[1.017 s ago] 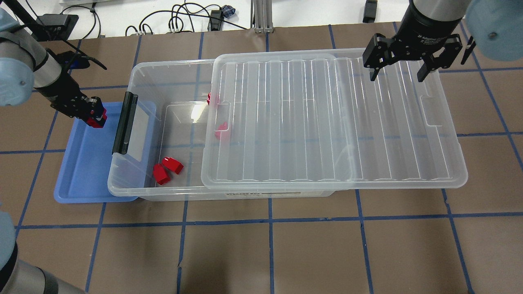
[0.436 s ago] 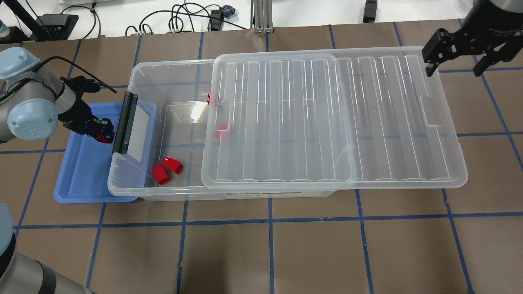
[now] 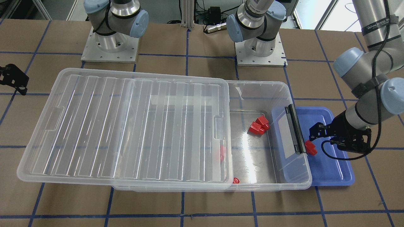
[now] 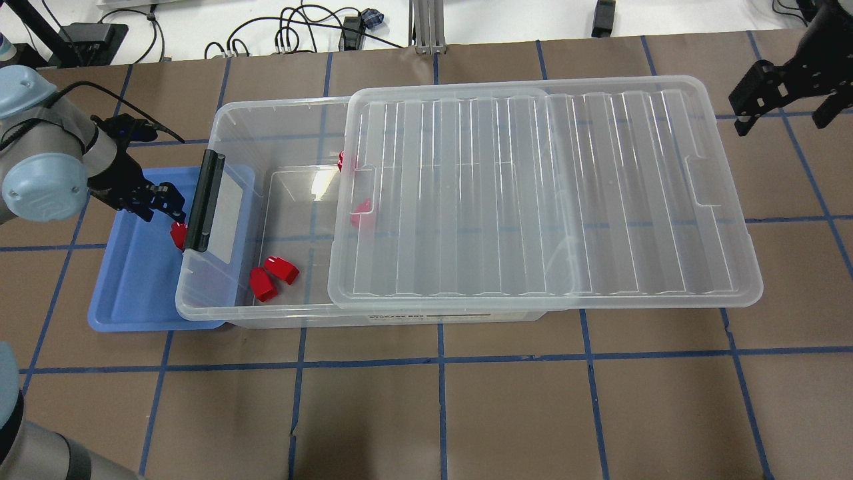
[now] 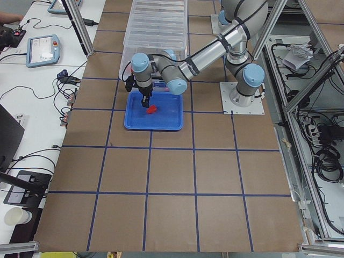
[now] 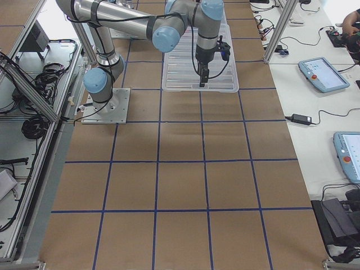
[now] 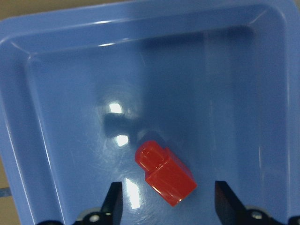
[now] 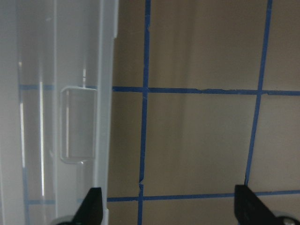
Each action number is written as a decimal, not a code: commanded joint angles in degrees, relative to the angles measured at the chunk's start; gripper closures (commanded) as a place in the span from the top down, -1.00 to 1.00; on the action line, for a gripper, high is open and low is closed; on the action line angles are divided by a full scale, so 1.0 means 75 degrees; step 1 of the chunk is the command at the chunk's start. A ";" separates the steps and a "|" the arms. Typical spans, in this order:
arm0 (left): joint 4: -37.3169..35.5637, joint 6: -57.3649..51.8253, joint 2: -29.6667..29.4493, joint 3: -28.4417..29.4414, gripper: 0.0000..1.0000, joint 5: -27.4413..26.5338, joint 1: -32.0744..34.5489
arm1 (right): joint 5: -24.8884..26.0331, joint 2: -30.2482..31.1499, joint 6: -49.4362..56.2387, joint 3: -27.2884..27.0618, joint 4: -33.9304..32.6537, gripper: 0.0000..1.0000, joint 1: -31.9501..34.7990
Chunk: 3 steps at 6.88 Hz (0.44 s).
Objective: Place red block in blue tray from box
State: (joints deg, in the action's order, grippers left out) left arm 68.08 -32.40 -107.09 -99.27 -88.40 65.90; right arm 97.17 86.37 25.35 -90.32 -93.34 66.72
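The red block lies in the tray beneath the left tool, its jaws spread. The right tool, jaws also apart, hangs beside the lid; placement looks complete.

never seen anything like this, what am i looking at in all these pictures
These are two robot arms at one table, each ending in a gripper with two fingers. One picture looks down from behind the robot, one faces it from across the table, two look along the table from its ends, and two come from cameras on the wrists. On the table stands a clear box with its lid slid partly off; a blue tray sits at its open end, partly under the rim. The left gripper hovers open over the tray, and a red block lies loose on the tray floor below it, so nothing is held. More red blocks lie in the box. The right gripper is open and empty, over the table past the lid's end.
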 commanded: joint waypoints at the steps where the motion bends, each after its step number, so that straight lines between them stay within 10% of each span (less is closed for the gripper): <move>1: 0.1626 0.0565 0.0891 0.0635 0.70 -0.0014 0.0642 | 0.0111 -0.0172 0.0671 -0.0284 -0.0104 1.00 -0.0655; 3: 0.2031 0.2635 0.1595 0.1141 1.00 -0.0038 0.2279 | 0.0029 -0.0266 0.1211 -0.1101 -0.1388 1.00 -0.0891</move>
State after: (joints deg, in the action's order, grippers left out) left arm 81.30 -21.11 -98.42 -92.91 -88.57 75.85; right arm 97.77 84.70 31.82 -95.10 -98.65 61.25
